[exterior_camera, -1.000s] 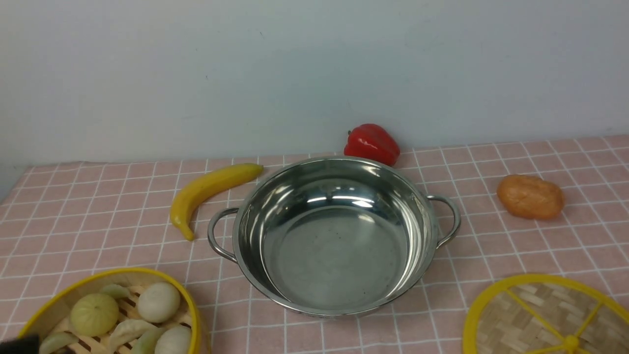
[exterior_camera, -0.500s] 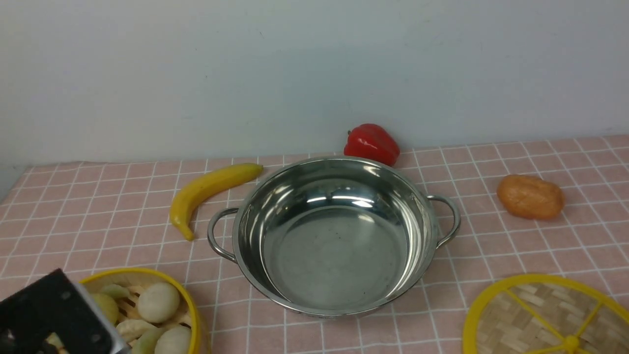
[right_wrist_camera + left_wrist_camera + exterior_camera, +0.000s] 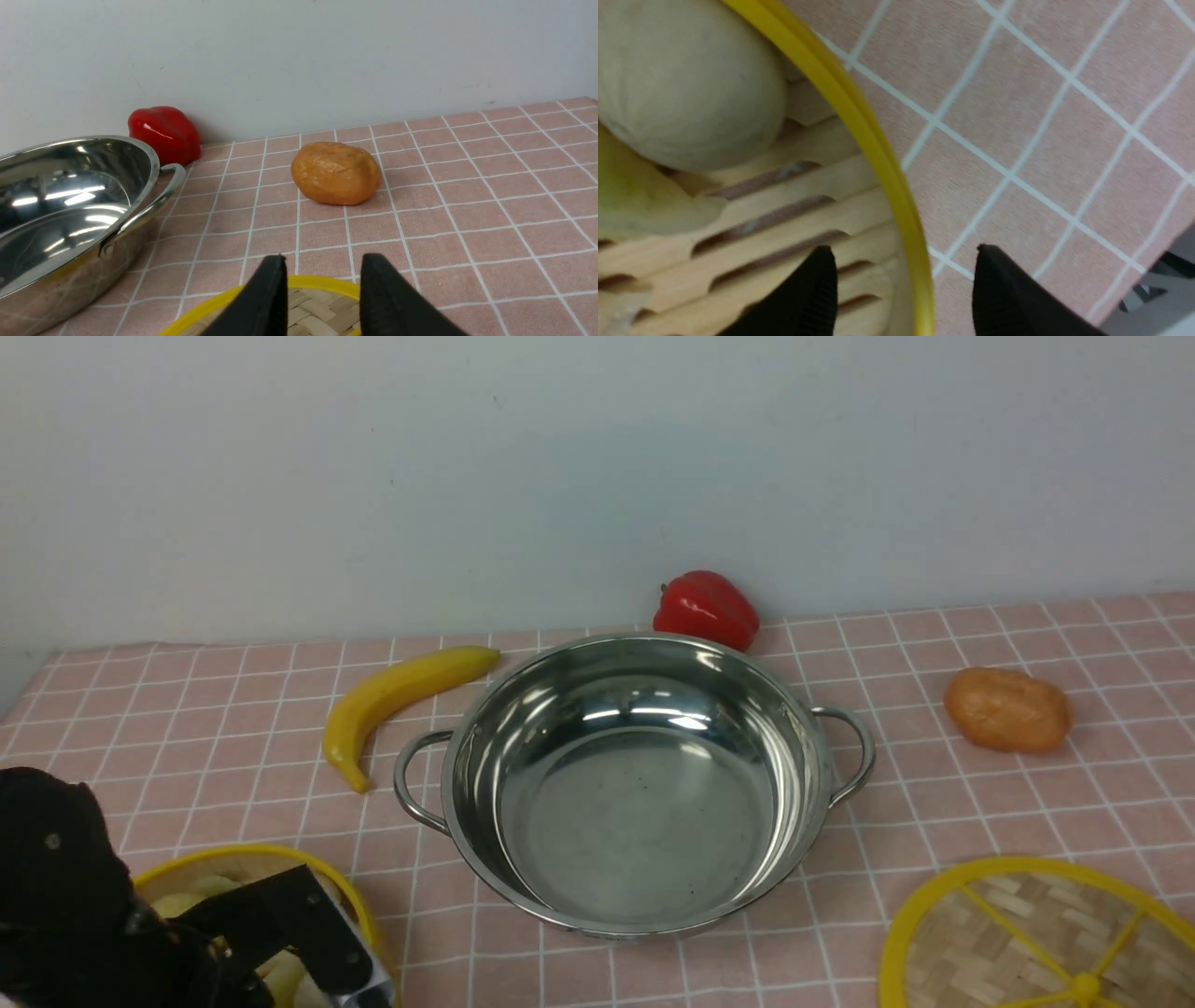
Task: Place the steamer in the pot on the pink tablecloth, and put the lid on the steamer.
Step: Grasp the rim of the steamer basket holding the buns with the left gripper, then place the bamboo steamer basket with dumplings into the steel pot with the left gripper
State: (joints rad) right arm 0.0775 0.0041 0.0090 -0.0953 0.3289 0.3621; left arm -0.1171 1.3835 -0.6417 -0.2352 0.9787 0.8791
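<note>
The step in hand is the grasp of the steamer [image 3: 859, 116]. The left gripper [image 3: 903, 261] holds its jaws apart, and the yellow rim passes between them. One finger is inside, over the slats [image 3: 794, 186]. The other is outside, over the pink tablecloth [image 3: 1017, 116]. The pot [image 3: 635, 784] stands empty, well apart from these jaws. Next, I think, they must close on the rim wall and lift it level, so the buns [image 3: 686, 84] do not roll. The right gripper [image 3: 322, 275], jaws also apart, hovers over the edge of the lid [image 3: 317, 298].
</note>
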